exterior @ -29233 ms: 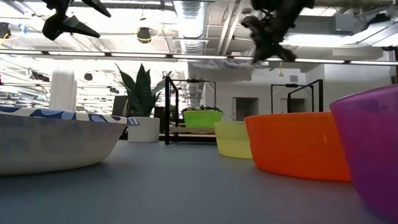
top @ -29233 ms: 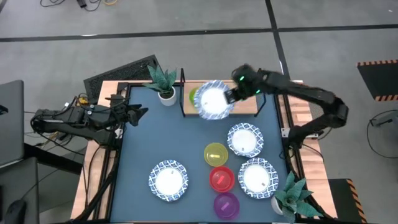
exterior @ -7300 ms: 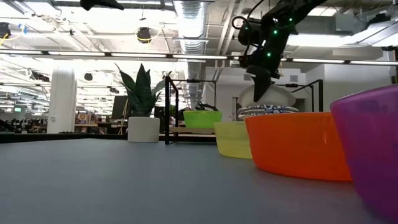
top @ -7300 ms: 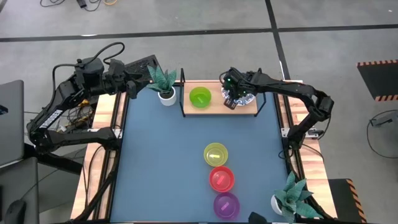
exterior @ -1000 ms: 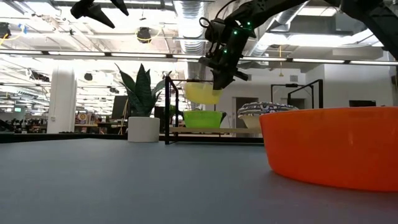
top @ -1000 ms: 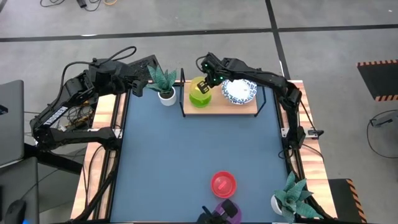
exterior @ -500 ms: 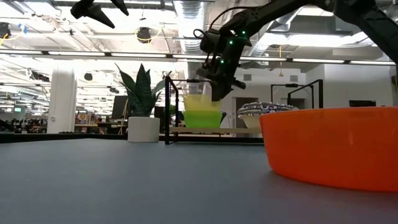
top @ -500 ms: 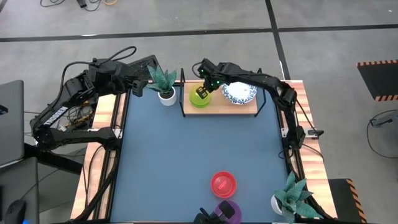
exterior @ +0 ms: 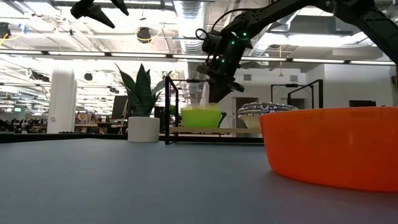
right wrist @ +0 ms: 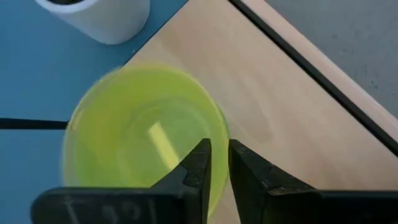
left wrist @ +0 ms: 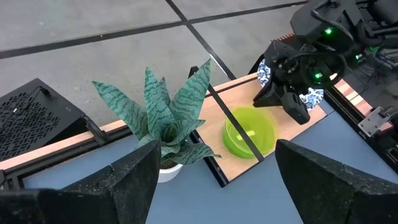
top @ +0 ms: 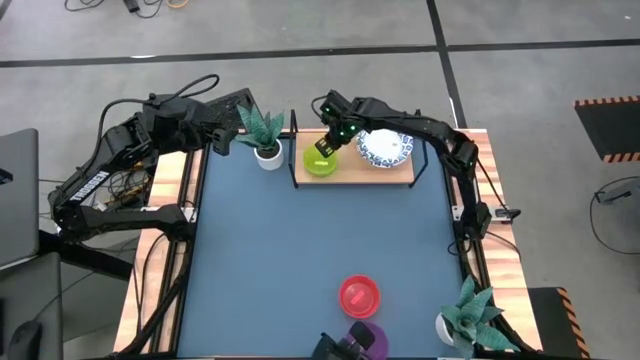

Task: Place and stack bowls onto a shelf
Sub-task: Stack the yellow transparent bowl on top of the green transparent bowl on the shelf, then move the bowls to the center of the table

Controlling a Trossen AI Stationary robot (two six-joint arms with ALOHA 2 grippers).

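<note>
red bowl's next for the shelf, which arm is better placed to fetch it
Probably right. The right gripper is at the shelf, over the table; the left gripper hovers off its far corner. The red bowl is far from both.

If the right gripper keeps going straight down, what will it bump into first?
Probably the yellow bowl right under the right gripper, nested in the green bowl on the shelf. Its fingers already straddle the rim, so the wall between them likely meets first.

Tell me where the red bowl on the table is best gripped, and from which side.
Grip the red bowl by its rim, coming from above with one finger inside and one outside the wall. It sits upright and open on the blue table; the purple bowl lies close on the near side, so the far rim looks freer.
</note>
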